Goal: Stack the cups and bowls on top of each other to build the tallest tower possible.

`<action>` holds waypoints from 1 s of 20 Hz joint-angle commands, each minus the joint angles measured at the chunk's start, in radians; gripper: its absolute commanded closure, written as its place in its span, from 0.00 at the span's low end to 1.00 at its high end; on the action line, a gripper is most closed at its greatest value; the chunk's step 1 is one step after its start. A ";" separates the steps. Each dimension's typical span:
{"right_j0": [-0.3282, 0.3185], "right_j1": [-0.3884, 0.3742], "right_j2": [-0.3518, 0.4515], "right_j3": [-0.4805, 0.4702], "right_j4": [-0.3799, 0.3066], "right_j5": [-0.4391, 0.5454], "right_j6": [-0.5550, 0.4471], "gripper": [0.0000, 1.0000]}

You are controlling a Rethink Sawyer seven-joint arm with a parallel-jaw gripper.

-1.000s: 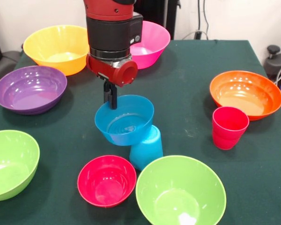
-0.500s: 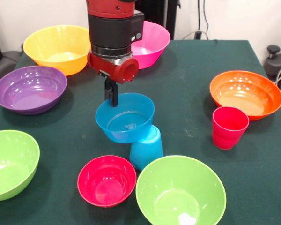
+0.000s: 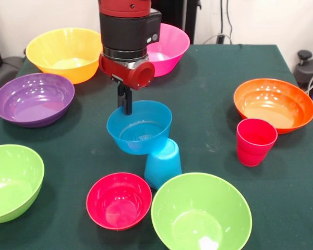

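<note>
My gripper (image 3: pixel 126 108) comes down from above and is shut on the far rim of the small blue bowl (image 3: pixel 141 130). The bowl hangs slightly tilted, just over the upside-down light blue cup (image 3: pixel 163 165), and hides only the left edge of the cup's top; whether they touch I cannot tell. A small red bowl (image 3: pixel 119 201) sits in front of the cup to the left. The red-pink cup (image 3: pixel 255 141) stands upright at the right, beside the orange bowl (image 3: pixel 274 104).
Large bowls ring the green table: yellow-orange (image 3: pixel 64 52) and pink (image 3: pixel 172 47) at the back, purple (image 3: pixel 33 99) at the left, lime green (image 3: pixel 10 182) at the front left and another lime green (image 3: pixel 201 214) at the front.
The gripper has drifted slightly toward the back, keeping the blue bowl at about the same height over the light blue cup. Nothing else has moved.
</note>
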 commanded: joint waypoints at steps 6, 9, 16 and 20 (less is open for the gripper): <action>-0.008 0.064 0.053 0.028 0.007 -0.048 0.103 1.00; -0.013 0.069 0.057 0.028 0.004 -0.056 0.100 1.00; 0.001 0.089 0.050 -0.028 0.028 -0.008 0.099 1.00; 0.000 0.100 0.050 -0.051 0.035 0.000 0.095 1.00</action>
